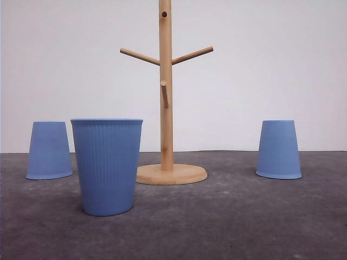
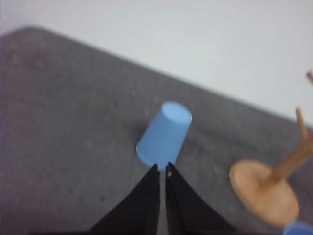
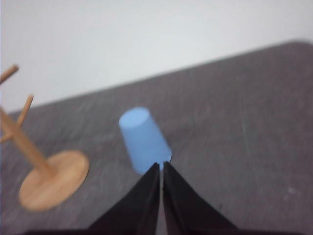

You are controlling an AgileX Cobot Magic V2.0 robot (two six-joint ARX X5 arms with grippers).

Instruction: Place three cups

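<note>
Right now I am hovering with both pairs of fingers pressed together, gripping nothing. An upturned blue cup (image 2: 165, 138) is standing just ahead of my left gripper (image 2: 162, 169), another (image 3: 143, 140) just ahead of my right gripper (image 3: 161, 166), axes vertical. The third cup (image 1: 107, 165) is sitting upright on the worktop (image 1: 244, 216) beside the wooden mug tree (image 1: 166, 108).

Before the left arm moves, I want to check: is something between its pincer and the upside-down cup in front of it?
Nothing visible: only bare grey table lies between the left pincer and the inverted blue cup.
</note>
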